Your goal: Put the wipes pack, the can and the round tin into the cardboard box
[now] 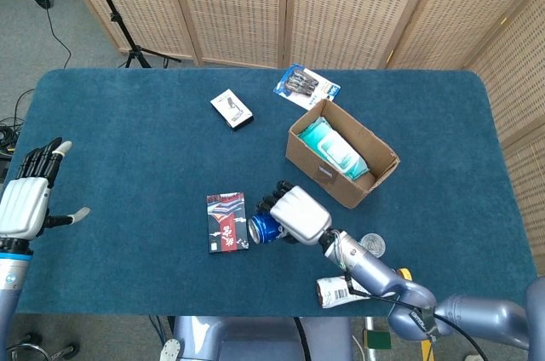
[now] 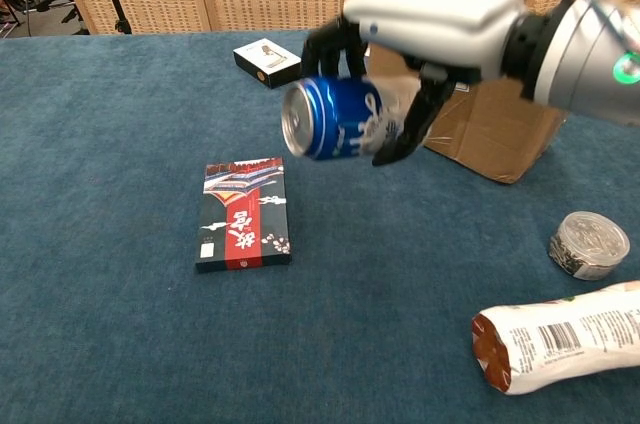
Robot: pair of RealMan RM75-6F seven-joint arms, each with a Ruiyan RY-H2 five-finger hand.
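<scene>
My right hand (image 1: 295, 213) (image 2: 430, 34) grips the blue can (image 1: 263, 229) (image 2: 335, 118) from above and holds it on its side, lifted off the table. The cardboard box (image 1: 324, 165) (image 2: 500, 124) stands open behind it, with the teal wipes pack (image 1: 335, 146) lying inside. The round silver tin (image 1: 372, 245) (image 2: 588, 244) sits on the cloth to the right of the hand. My left hand (image 1: 25, 195) hovers open at the far left edge, holding nothing.
A red and black flat box (image 1: 226, 221) (image 2: 243, 212) lies just left of the can. A white bottle (image 1: 341, 291) (image 2: 565, 334) lies at the front edge. A small white box (image 1: 231, 109) (image 2: 268, 61) and a blister pack (image 1: 306, 87) sit further back.
</scene>
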